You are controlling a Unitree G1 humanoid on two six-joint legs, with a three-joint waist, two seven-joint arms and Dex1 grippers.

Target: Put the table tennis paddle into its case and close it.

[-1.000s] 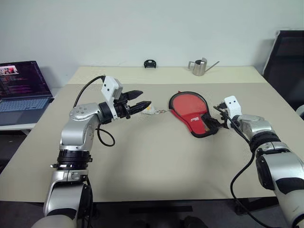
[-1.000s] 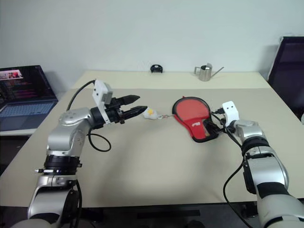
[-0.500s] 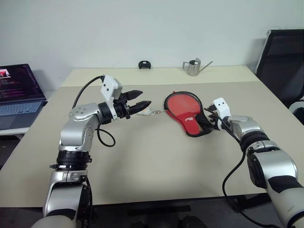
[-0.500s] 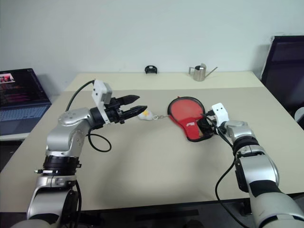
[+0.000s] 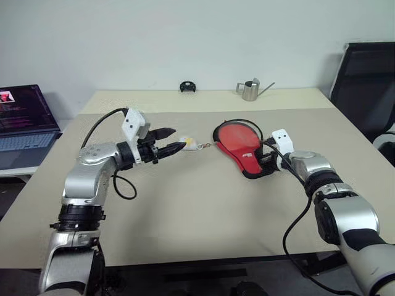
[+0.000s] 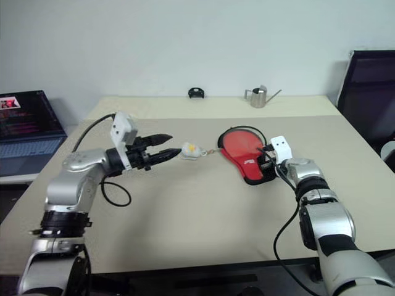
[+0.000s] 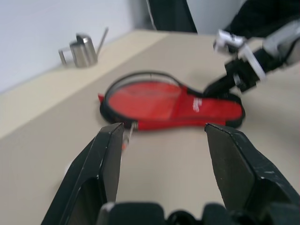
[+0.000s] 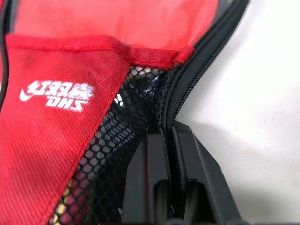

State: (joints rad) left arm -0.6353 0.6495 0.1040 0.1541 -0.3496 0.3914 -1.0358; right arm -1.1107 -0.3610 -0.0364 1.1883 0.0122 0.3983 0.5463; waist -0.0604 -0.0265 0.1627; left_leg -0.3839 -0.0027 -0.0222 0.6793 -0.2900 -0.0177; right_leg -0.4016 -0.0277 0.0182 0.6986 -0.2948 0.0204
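We see the case (image 5: 242, 147) lying flat on the bench (image 5: 203, 209), red with a black zip edge, its narrow black end pointing toward our right arm. Inside its round part a red face shows, which may be the paddle or the lining; we cannot tell which.

The right pincer (image 5: 270, 161) is at the case's narrow end. In the right wrist view its two fingers (image 8: 154, 183) are pressed together on the black zip edge of the case, next to the mesh pocket (image 8: 110, 154) and the white logo (image 8: 56, 95).

The left pincer (image 6: 166, 148) hangs just above the bench, to the left of the case, pointing toward it. Its fingers (image 7: 105, 164) stand apart and hold nothing. The fluffy charm (image 6: 190, 150) lies just past their tips, between the left pincer and the case, joined to the case by a short chain.

Beyond the case, at the far edge of the bench, stand a small metal watering can (image 5: 250, 89) and a small black object (image 5: 187, 86). Well to the left of the case, off the bench, a laptop (image 5: 24, 120) sits open.
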